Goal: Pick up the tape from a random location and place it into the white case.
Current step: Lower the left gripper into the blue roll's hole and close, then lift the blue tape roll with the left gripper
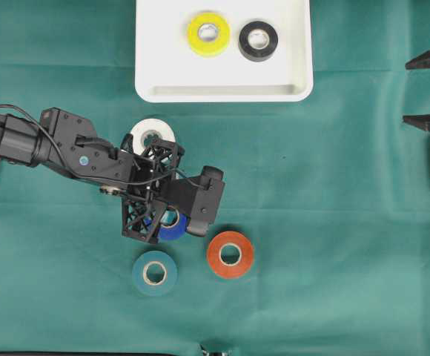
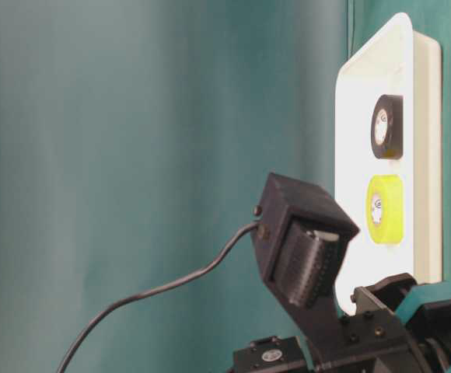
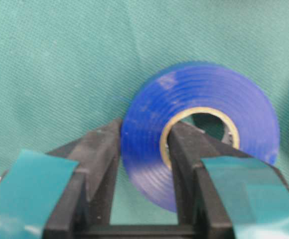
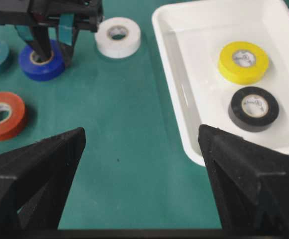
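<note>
Left gripper (image 3: 143, 164) clamped on the blue tape roll (image 3: 204, 134): one finger inside the cardboard core, the other pressed against the outer face, the roll's wall pinched between them. Roll lying flat on the green cloth (image 3: 60, 64), most of it extending beyond the fingertips. Green padding visible on the backs of both fingers (image 3: 35, 184).

Seen from overhead, same left gripper (image 1: 164, 220) reaching in from the left edge, the blue tape roll (image 1: 172, 226) largely hidden beneath it. Just beyond the jaws toward the bottom edge, a teal roll (image 1: 154, 273); beside that and to the right of the jaws, an orange roll (image 1: 230, 254), both flat on the cloth and clear of the fingers. Behind the gripper's wrist, toward the tray, a white roll (image 1: 152, 135), partly covered by the arm.

White case (image 1: 222, 90) well apart from the closed jaws, at the top of the overhead view, with a yellow roll (image 1: 208, 33) and a black roll (image 1: 258, 41) lying side by side inside, not touching.

Right gripper (image 4: 142, 189) spread wide, nothing between its fingers; through the gap, bare cloth, with the white case (image 4: 174, 59) off toward its right finger and the orange roll (image 4: 2, 114) off toward its left. Far ahead of those open jaws, the left gripper (image 4: 55, 47) on the blue tape roll (image 4: 41, 64).
</note>
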You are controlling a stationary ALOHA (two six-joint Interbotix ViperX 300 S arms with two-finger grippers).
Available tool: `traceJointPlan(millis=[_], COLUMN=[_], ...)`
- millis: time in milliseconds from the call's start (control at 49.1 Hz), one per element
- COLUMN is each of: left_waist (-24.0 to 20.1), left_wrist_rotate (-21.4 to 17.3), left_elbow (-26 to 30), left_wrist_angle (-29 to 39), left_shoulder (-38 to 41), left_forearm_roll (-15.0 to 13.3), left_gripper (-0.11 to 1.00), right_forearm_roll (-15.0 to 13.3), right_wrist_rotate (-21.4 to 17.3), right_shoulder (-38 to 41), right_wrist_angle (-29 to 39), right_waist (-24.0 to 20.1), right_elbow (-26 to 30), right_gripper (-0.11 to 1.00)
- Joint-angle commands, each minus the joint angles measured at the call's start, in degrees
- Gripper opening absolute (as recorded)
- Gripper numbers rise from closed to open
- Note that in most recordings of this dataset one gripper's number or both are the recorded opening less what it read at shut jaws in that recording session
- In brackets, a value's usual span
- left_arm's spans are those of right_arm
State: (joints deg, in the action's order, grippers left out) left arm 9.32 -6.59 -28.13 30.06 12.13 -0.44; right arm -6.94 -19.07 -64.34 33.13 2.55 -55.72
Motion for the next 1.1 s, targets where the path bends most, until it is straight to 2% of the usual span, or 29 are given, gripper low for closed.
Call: traceJointPlan(millis=[0,224,387,1079], left_waist=[-0.3,-0.4,-0.1,1.4], left_wrist_rotate=[-0.1,0.1,0.4,0.4], left_elbow=[0.6,0.7,1.8,15.1], left_wrist_angle=[0.3,1.4,4.9,23.6], left_shoulder=[-1.4,-3.1,-6.3,-15.4], left_forearm_roll=[0.2,0.2,0.1,0.1], left_gripper=[0.25,0.25,0.25,0.25], right_forearm_roll=[-0.1,-0.1,-0.1,-0.1], right_wrist_rotate=[0.0,0.0,0.0,-0.1], right_shoulder=[0.7,0.7,0.7,0.7], right_wrist_angle=[-0.3,-0.3,-0.3,0.1], right_waist=[0.1,0.0,0.1,0.0], right_elbow=[0.7,0.7,0.7,0.7], right_gripper=[0.90,0.90,0.90,0.90])
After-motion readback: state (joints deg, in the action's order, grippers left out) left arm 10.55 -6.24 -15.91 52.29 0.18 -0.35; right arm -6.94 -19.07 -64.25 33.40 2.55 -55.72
